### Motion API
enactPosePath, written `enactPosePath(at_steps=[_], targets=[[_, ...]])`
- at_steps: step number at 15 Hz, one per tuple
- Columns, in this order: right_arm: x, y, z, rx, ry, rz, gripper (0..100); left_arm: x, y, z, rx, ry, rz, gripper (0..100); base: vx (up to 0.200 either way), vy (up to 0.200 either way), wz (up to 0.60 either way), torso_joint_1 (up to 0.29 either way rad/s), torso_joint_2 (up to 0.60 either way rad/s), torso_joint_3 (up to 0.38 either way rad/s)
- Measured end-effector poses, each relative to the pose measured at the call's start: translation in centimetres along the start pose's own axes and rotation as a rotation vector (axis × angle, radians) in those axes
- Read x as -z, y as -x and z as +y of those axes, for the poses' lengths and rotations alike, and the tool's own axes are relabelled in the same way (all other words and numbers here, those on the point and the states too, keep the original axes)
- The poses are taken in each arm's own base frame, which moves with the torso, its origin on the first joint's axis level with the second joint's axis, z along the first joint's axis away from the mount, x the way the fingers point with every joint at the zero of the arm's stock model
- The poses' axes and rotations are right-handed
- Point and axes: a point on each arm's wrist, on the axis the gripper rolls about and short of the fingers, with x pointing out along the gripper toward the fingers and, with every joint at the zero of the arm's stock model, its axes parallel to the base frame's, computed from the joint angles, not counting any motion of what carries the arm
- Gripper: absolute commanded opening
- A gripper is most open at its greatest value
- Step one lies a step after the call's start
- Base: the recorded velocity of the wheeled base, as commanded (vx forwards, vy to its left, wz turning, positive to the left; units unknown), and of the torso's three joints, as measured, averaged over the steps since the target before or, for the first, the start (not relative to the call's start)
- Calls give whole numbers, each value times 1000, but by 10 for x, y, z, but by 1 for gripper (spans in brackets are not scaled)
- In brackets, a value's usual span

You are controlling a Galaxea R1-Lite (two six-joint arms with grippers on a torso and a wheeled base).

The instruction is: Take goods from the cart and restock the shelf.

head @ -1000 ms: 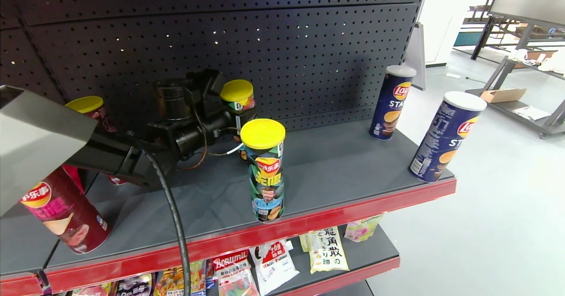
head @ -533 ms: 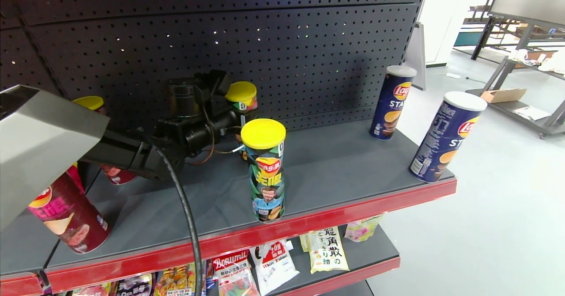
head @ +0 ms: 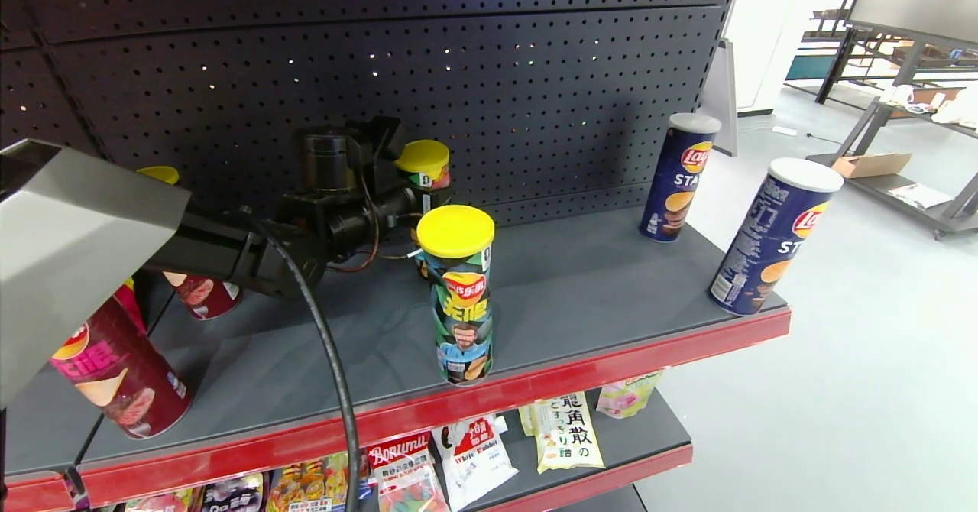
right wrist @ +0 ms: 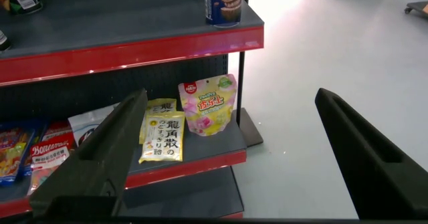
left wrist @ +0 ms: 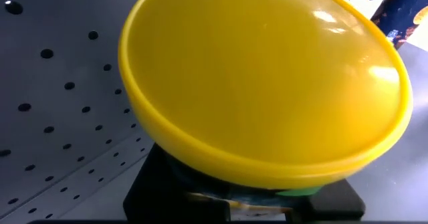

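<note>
My left gripper is shut on a yellow-lidded chip can, held upright near the pegboard at the back of the grey shelf. In the left wrist view the can's yellow lid looms close, with the black fingers on either side of the can below it. A matching yellow-lidded can stands at the shelf's front edge, just in front of the held one. My right gripper hangs open and holds nothing, low in front of the lower shelf.
Two blue cans stand at the shelf's right end. Two red cans sit to the left, partly behind my arm. Snack bags fill the lower shelf. Bare shelf lies between the yellow and blue cans.
My left arm has moved slightly right, carrying the yellow-lidded can along the pegboard. The other cans have stayed put.
</note>
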Motion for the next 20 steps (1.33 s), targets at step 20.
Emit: enactPosePath(at_steps=[20], targets=[[0, 0, 0, 1, 0, 0, 100, 3, -4, -3, -43, -28, 33, 0, 0, 0, 0, 0, 0, 0]])
